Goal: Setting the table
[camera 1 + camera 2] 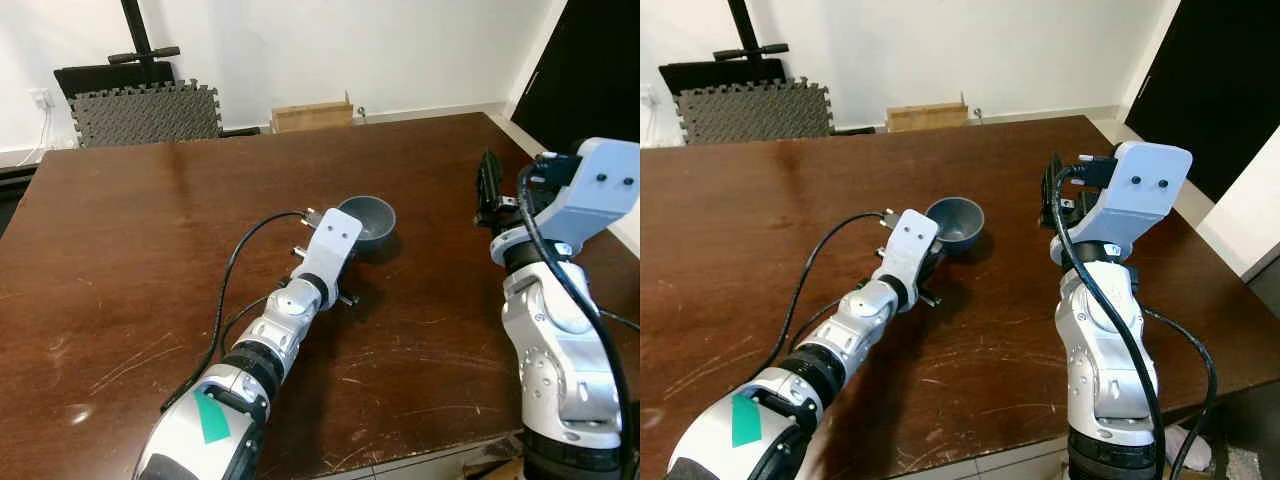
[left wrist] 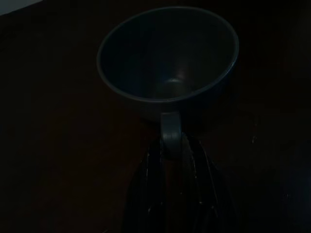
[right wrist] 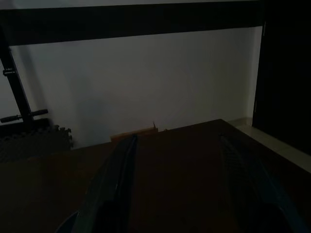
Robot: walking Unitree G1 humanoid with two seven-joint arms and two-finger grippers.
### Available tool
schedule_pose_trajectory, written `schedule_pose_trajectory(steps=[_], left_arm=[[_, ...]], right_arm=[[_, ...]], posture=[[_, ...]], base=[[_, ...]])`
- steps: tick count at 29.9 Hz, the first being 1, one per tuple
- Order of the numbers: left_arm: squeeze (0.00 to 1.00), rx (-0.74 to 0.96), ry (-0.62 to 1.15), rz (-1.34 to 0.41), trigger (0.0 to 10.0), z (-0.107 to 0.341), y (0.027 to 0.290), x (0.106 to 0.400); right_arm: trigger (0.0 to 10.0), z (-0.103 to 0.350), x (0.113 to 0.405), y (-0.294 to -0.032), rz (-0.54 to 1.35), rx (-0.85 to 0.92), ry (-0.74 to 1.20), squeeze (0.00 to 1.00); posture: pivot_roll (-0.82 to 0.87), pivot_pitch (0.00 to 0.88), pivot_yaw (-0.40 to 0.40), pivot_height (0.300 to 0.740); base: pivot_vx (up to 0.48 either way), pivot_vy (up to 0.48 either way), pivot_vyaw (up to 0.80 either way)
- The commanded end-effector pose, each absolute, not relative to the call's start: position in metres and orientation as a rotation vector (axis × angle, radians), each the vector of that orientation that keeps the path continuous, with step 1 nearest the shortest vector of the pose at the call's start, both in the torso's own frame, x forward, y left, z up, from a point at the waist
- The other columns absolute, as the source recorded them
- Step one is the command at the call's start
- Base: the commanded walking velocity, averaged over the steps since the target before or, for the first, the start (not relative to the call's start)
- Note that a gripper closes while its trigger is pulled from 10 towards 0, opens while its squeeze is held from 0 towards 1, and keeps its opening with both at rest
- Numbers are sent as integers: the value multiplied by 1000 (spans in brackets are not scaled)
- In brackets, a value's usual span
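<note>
One grey cup [image 1: 368, 220] sits on the dark wooden table [image 1: 120, 230], a little far of the middle and well apart from every edge; it is the only piece of tableware on the surface. The left gripper [image 2: 170, 145] reaches out low over the table from the near-left side, and its two black fingers [image 2: 150, 165] are pinched on the cup's small handle [image 2: 169, 130], which points back toward the robot, so the bowl of the cup lies just beyond the fingertips on the far side. The left arm is plainly the nearer one (it already has the cup). The right gripper [image 3: 175, 184] is raised above the right part of the table, fingers spread with nothing between them, pointing toward the far wall [image 3: 146, 73]. Whatever placing comes next turns on that handle-toward-robot line.
</note>
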State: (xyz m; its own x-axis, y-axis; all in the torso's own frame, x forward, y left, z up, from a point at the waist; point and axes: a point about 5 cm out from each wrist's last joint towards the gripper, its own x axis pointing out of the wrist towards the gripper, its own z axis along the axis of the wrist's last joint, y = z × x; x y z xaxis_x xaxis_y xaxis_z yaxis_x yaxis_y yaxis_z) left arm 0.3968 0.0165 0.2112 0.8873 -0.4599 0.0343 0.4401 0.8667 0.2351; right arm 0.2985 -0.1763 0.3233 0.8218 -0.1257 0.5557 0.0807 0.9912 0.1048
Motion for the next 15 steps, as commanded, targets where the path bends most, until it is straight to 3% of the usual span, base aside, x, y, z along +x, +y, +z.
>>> schedule_pose_trajectory(steps=[1,8,9,15], left_arm=[[0,226,-93,-483,0,208,13,395],[0,192,-120,-450,0,214,21,398],[0,184,-126,-445,10000,216,22,398],[0,165,-240,-461,10000,237,49,400]], right_arm=[[10000,325,298,-175,-102,80,-600,0],[10000,325,297,-177,-102,79,-600,0],[10000,325,297,-177,-102,79,-600,0],[10000,324,297,-178,-99,79,-601,0]], posture=[[-161,199,31,740],[-152,197,22,740],[-152,197,22,740],[-139,192,20,740]], base=[[0,0,0],[0,0,0],[0,0,0],[0,0,0]])
